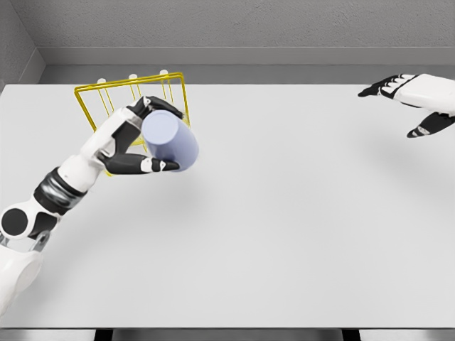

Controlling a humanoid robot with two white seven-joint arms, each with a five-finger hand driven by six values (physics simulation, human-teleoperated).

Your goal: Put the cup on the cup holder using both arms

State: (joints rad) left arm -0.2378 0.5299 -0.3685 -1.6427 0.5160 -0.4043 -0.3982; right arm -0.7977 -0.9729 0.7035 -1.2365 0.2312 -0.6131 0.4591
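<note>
Left robot hand [135, 138] grips lavender cup [170, 141] before yellow wire cup holder [89, 96], ten o'clock on counter [284, 227]; right robot hand [412, 99], two o'clock, fingers spread, empty.

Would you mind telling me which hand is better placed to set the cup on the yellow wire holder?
Left. The left hand already grips the pale lavender cylindrical cup right beside the yellow wire cup holder; the right hand hovers open at the table's far right.

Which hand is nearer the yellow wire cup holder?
Left. The left hand grips the lavender cup right in front of the cup holder; the right hand hovers far across the table.
</note>
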